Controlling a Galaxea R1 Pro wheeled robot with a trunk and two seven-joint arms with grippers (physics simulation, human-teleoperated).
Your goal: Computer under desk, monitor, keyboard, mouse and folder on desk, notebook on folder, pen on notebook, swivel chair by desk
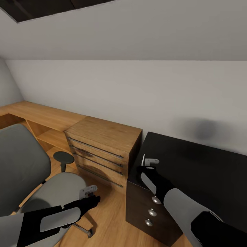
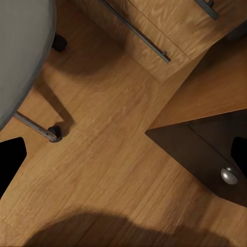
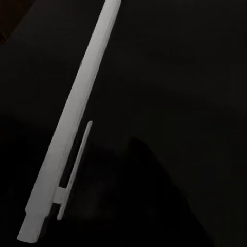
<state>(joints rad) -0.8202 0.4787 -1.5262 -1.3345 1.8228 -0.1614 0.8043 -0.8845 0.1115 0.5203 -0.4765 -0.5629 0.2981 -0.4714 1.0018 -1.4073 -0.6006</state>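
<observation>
While the right end effector [image 1: 148, 164] hovers over the pen [image 3: 72, 128] on the bare tabletop [image 1: 206, 171], grip unclear, stacking looks undone

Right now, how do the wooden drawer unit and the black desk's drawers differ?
The wooden drawer unit is light wood with long horizontal bar handles; the black desk is glossy black, and its drawers carry round silver knobs. The wooden unit sits further back against the wall, the desk's end nearer the robot. Both stand on the wooden floor, side by side.
</observation>
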